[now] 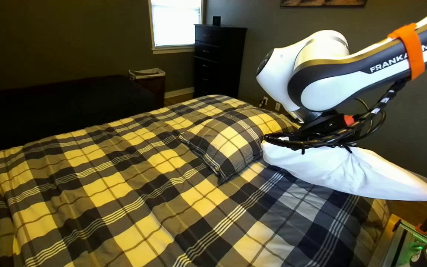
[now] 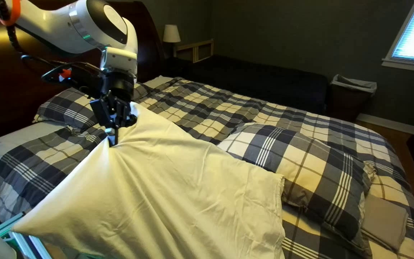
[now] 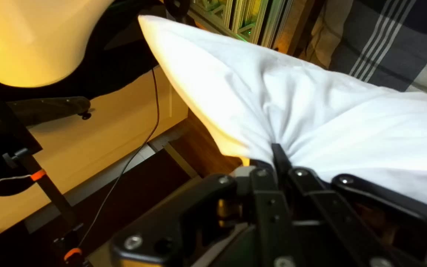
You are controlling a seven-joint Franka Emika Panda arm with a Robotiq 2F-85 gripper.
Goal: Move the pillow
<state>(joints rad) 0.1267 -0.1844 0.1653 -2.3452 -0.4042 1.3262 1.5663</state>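
1. Gripper, nearest the camera at bottom centre of the wrist view: jaws together, clamped on a bunched fold of the white pillow.
2. Pillow fills lower left to lower centre of an exterior view. Looks lifted at the pinch; can't tell whether its far end touches the plaid pillow.
3. Step in hand reads as the carry. Destination not given.
4. Pinch looks small for the load: go slow, no wrist jerks.
5. Raise before traversing. Keep the lower-left corner off the metal frame.
6. If the plaid bedding is the target, settle flat, then release.
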